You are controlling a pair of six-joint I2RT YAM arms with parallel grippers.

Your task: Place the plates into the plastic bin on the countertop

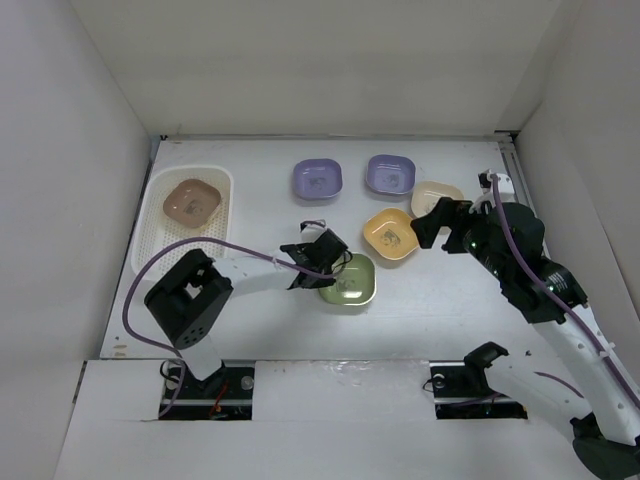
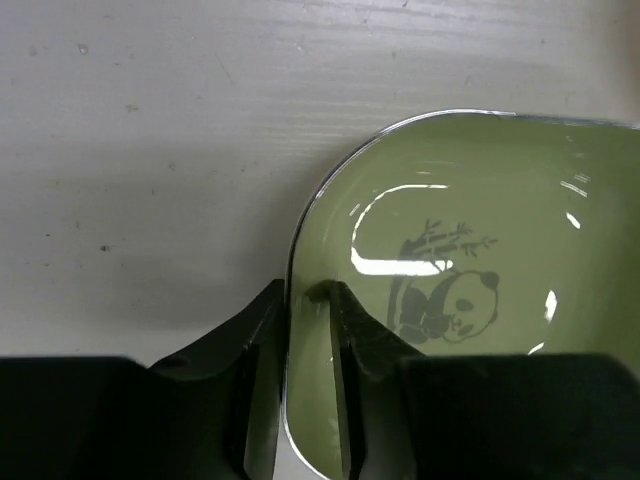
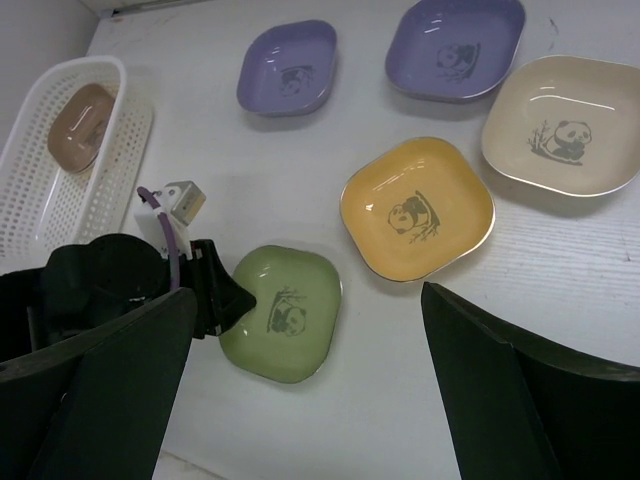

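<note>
My left gripper (image 1: 323,270) is shut on the left rim of the green plate (image 1: 352,283), which lies on the white countertop (image 1: 260,215). In the left wrist view its fingers (image 2: 262,330) straddle that rim of the green plate (image 2: 470,190). A brown plate (image 1: 192,200) lies in the cream plastic bin (image 1: 147,240) at the left. Two lavender plates (image 1: 317,179) (image 1: 390,173), an orange-yellow plate (image 1: 388,236) and a cream plate (image 1: 437,192) lie to the right. My right gripper (image 1: 430,222) hovers open and empty above the orange-yellow and cream plates.
White walls bound the countertop on the left, back and right. The right wrist view shows the bin (image 3: 30,205), the brown plate (image 3: 80,125), the green plate (image 3: 285,315), the orange-yellow plate (image 3: 417,208) and the cream plate (image 3: 560,125).
</note>
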